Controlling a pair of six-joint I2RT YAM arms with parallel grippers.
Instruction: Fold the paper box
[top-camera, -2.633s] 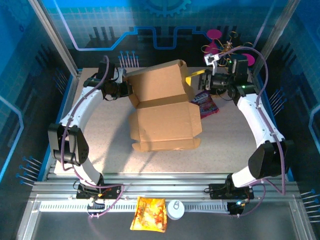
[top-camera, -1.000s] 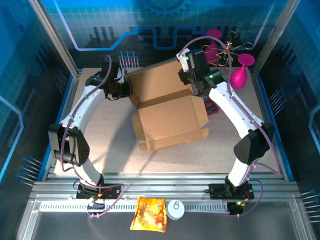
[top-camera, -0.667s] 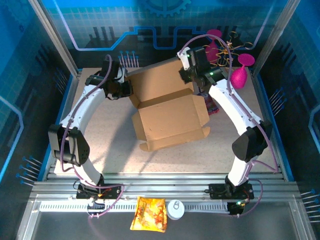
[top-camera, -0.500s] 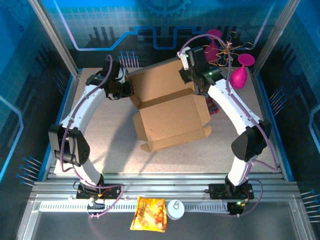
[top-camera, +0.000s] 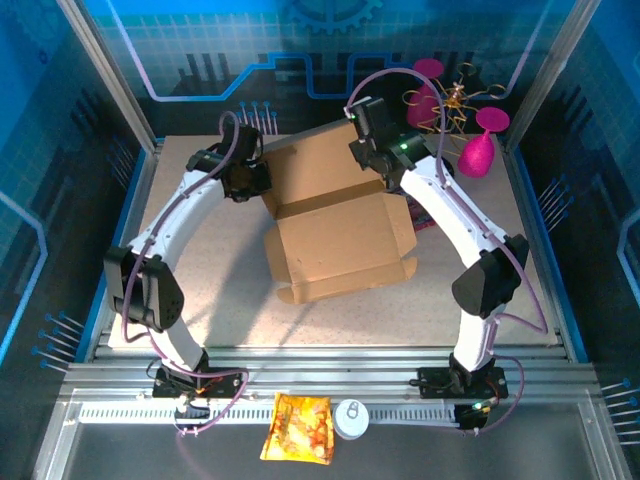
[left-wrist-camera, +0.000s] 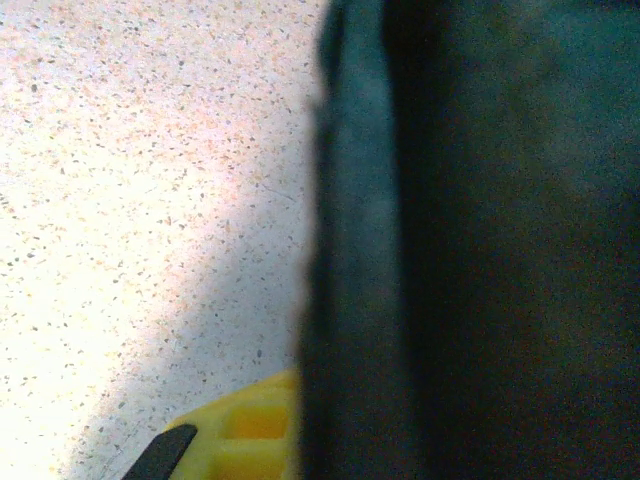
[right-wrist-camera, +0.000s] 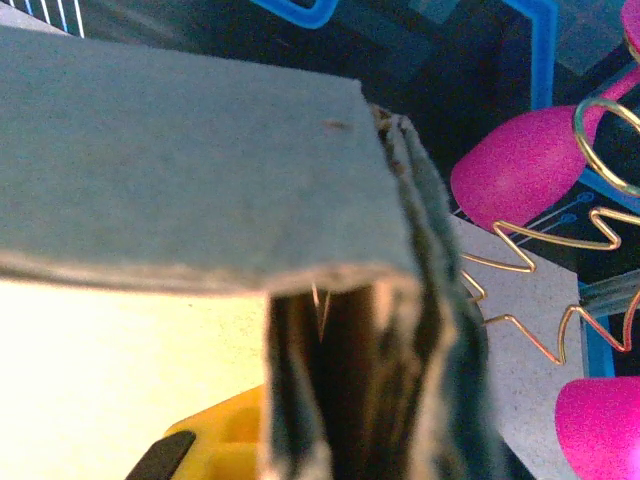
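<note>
Box (top-camera: 340, 245): plain brown cardboard, part-formed, in the middle of the table (top-camera: 200, 290). Its near half is the open lid, with its flaps spread out. The far panel (top-camera: 315, 165), a shallow tray with low walls, stands tilted up from the crease.

Handling: judge it light, stiff across each panel and weak only along the scored creases. The matt surface should slip little, but a hard pinch or a twist would likely dent an edge or tear a tab. Take hold at the panel edges, one side per arm, and let the creases do the bending.

Left pincer (top-camera: 264, 183): pressed together on the left edge of the far panel. In the left wrist view, dark cardboard runs close past the yellow pad (left-wrist-camera: 245, 440).

Right pincer (top-camera: 372, 165): pressed together on the panel's upper right corner. In the right wrist view, folded cardboard layers rise just above its pad.

Containers: the tray shows bare cardboard inside, with nothing in it. You see the purple packet (top-camera: 422, 217) on the table just beside the box's right wall, partly under the right arm and outside the tray. The orange bag (top-camera: 298, 428) lies by the rail (top-camera: 150, 410) in front of the arm bases, well apart from the box.
</note>
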